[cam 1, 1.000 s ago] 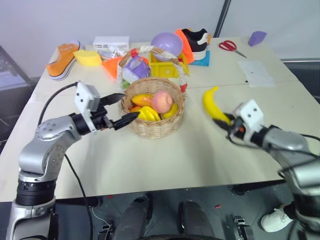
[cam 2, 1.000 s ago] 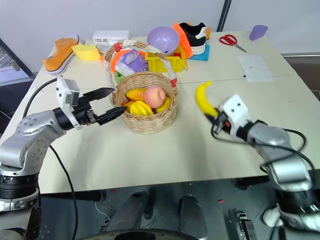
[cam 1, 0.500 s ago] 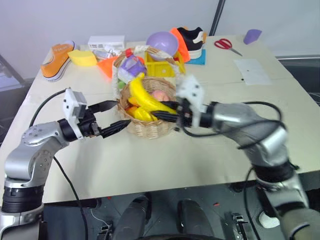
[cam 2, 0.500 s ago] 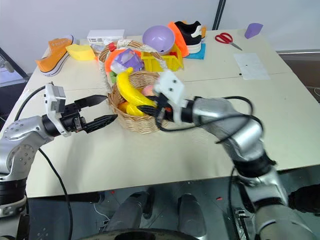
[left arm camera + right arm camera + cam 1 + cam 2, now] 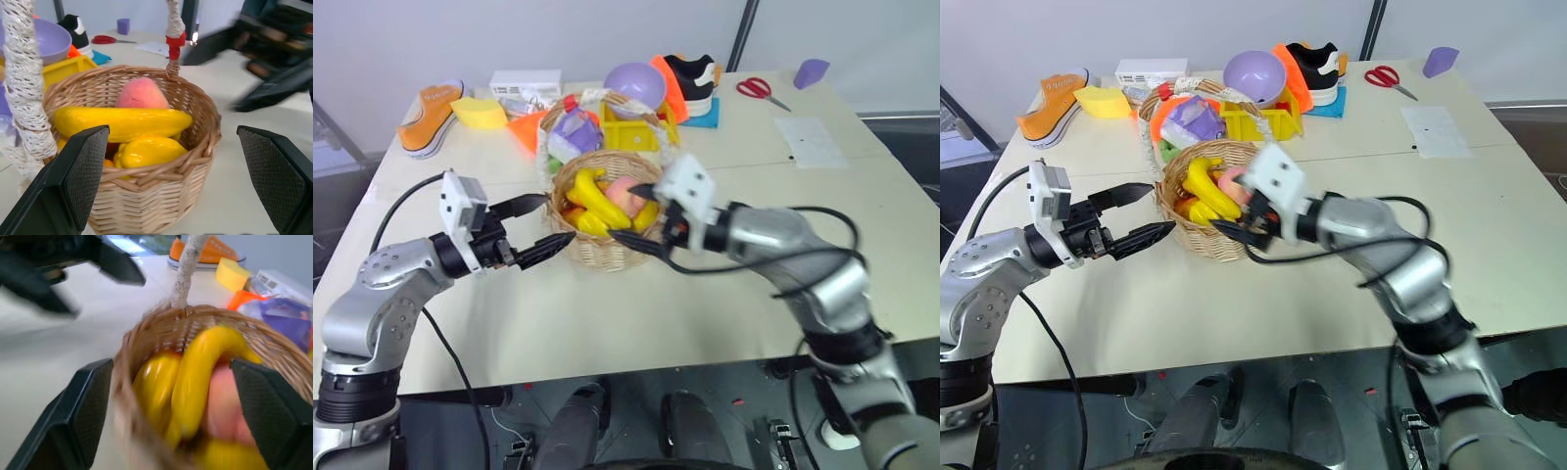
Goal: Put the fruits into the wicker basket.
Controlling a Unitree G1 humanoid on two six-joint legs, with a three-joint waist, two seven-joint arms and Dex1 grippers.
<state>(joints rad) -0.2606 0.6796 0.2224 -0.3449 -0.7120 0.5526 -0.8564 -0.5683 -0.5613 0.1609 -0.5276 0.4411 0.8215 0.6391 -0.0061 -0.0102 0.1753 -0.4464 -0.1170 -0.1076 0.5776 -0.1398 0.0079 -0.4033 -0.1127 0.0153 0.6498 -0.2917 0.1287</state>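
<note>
The right gripper point(image 5: 641, 211) stands released at the wicker basket point(image 5: 607, 250) rim, fingers spread. The left gripper point(image 5: 543, 223) is likewise unclenched, just left of it. Inside lie one banana point(image 5: 122, 121), one peach point(image 5: 139, 94), one star fruit point(image 5: 146, 151). Risk: a withdrawing right finger could snag the rim and tip the basket.

My right pincer point(image 5: 641, 211) hangs spread over the near rim of the basket point(image 5: 607, 250), empty. The banana point(image 5: 590, 194) lies inside across the star fruit point(image 5: 590, 223), beside the peach point(image 5: 626, 192). My left pincer point(image 5: 548, 223) is open, level, its tips just beside the basket's left wall. Behind on the bench point(image 5: 724, 294) stand a yellow bin point(image 5: 631, 137) and a lilac bowl point(image 5: 636, 86).
</note>
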